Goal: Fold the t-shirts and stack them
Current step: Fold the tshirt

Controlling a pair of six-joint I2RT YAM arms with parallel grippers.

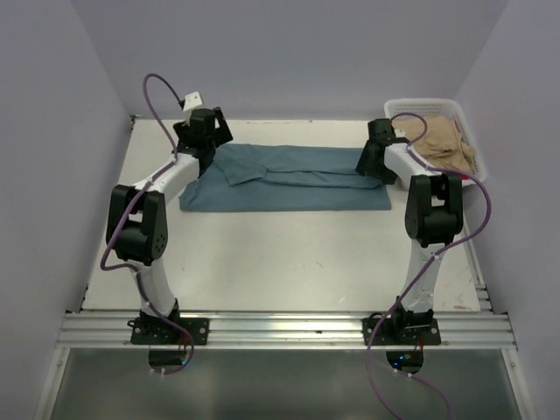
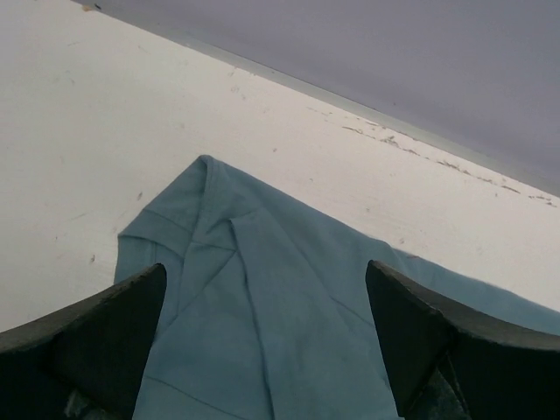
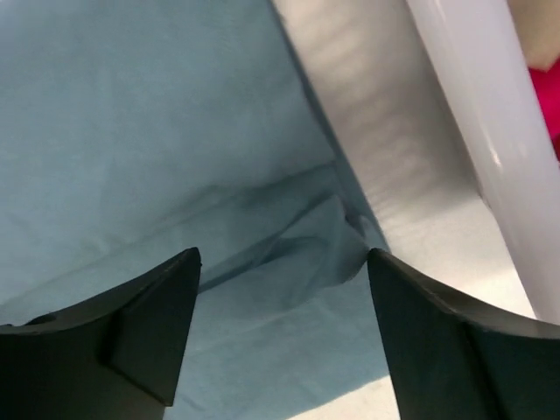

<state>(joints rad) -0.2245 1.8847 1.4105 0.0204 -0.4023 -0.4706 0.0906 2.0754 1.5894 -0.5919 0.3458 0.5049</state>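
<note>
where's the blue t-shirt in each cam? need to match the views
Top external: blue t-shirt spread flat across the far middle of the white table.
Left wrist: blue t-shirt fills the lower centre, one corner pointing up.
Right wrist: blue t-shirt fills the left and centre.
Shared landmark: the white table bordering it in every view.

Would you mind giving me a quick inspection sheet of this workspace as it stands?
Surface: white table, lightly scuffed.
Job's things: blue t-shirt partly folded across the far side; white basket far right holding tan garments.
Clutter: nothing seen.
Grippers: left gripper open over the shirt's left end; right gripper open over its right end.
Cables: purple cables loop off both arms.
Surroundings: plain walls on three sides.
</note>
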